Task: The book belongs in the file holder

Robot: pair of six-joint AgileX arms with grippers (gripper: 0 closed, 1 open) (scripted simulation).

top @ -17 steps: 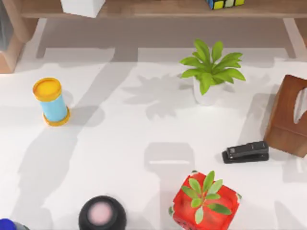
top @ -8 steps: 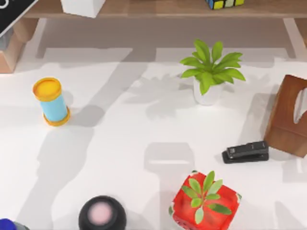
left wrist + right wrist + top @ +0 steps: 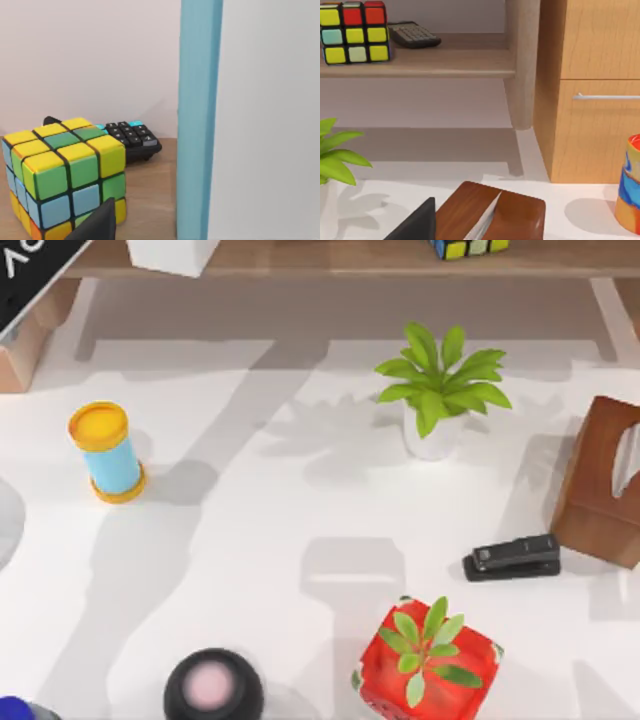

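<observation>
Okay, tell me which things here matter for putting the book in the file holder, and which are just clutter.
Job:
book, top view's upper left corner
file holder, beneath it

Lying about:
stapler
tissue box
puzzle cube
calculator
two potted plants
yellow-capped tube

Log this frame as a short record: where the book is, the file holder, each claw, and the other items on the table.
book: black cover with white lettering, tilted, at the top view's upper left corner, over the file holder
file holder: tan wood, partly seen at the left edge
left claw: state cannot be told
right claw: state cannot be told
table items: yellow-and-blue canister, white-potted plant, stapler, tissue box, red-potted plant
</observation>
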